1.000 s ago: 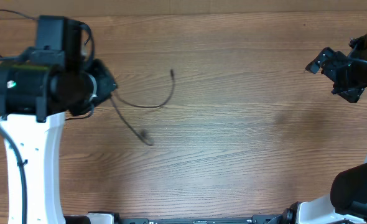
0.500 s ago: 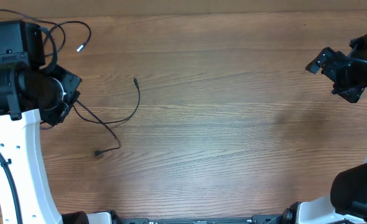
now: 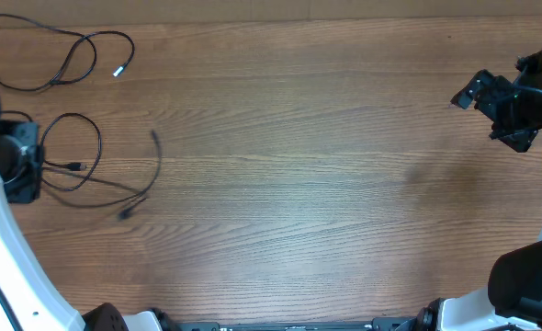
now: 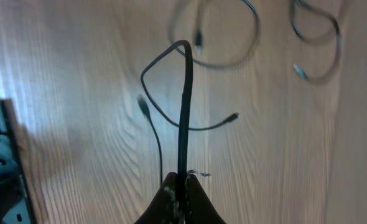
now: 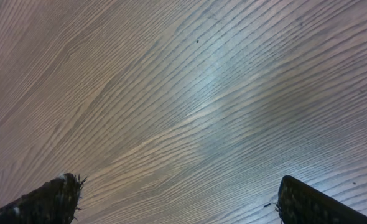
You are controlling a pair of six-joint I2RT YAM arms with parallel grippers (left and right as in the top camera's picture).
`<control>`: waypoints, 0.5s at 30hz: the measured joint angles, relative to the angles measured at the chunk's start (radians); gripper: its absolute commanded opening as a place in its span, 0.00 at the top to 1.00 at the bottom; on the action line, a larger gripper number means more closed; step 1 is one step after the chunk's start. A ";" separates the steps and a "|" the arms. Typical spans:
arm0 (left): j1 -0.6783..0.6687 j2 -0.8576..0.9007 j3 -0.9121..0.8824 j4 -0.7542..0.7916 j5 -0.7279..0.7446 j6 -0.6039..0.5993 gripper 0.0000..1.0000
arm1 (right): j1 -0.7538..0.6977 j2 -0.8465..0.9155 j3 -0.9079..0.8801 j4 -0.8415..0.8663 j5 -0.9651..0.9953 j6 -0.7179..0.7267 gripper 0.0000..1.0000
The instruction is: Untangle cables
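- Pulling is best done slowly: the left gripper [image 4: 182, 186] is clenched on one black cable [image 4: 185, 106], whose loops trail over the table [image 3: 299, 184].
- The silver-tipped cable [image 3: 95, 55], lying apart beyond, should be avoided.
- Far across, nothing is held by the wide-spread right gripper [image 5: 180, 202].

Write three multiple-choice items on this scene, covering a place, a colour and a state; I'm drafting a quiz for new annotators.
1. Seen from overhead, where on the table do the cables lie?
A left side
B centre
C right side

2. What colour is the tip of the top-left cable?
A red
B silvery-white
C yellow

3. How is the left end effector?
A open, empty
B shut on a cable
C open around a cable

Key:
1 A, every loop sits at the left.
2 B, that plug end shows pale.
3 B, its fingers pinch the held cable.
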State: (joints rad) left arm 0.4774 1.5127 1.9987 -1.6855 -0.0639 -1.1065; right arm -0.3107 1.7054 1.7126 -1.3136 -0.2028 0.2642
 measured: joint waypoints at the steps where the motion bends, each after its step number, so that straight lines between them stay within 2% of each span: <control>1: 0.026 0.000 -0.010 0.003 -0.005 -0.008 0.96 | 0.000 0.000 0.000 0.000 0.000 0.000 0.00; 8: 0.189 0.002 -0.154 0.099 -0.077 -0.048 0.96 | 0.000 0.000 0.000 0.000 0.000 0.000 0.00; 15: 0.306 0.010 -0.283 0.280 -0.197 -0.055 0.96 | 0.000 0.000 0.000 0.000 0.000 0.000 0.00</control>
State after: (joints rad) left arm 0.7830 1.5223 1.7153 -1.4055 -0.2611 -1.1614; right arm -0.3107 1.7054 1.7126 -1.3136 -0.2031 0.2646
